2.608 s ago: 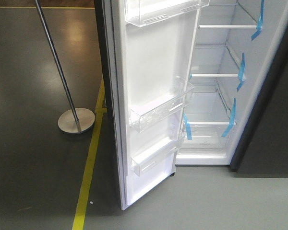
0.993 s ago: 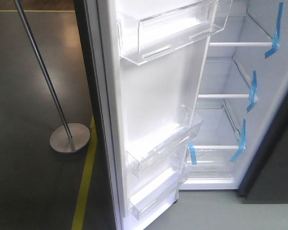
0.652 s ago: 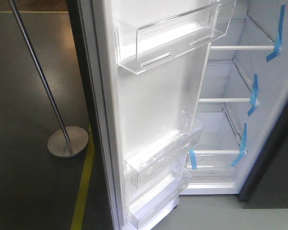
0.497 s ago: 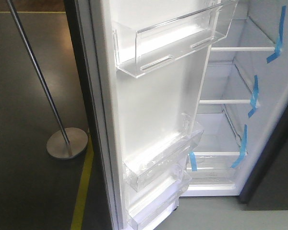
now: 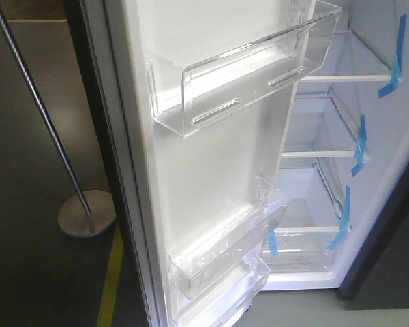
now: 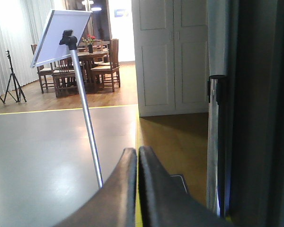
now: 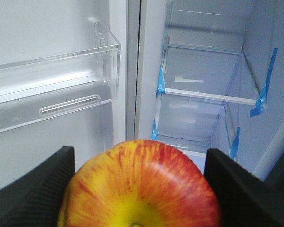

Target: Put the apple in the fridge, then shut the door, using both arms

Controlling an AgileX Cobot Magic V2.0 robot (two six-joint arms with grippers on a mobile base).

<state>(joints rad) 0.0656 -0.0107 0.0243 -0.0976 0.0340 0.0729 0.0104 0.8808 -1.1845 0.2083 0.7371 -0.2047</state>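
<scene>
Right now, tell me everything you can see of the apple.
The apple shows only in the right wrist view, its lower part cut off by the frame edge. It is round and glossy, red with fine streaks that fade to yellow toward a small dimple at the bottom edge. The right gripper is shut on it, with dark, textured fingers pressing on both sides. It hangs in front of the open fridge, resting on no shelf.
</scene>
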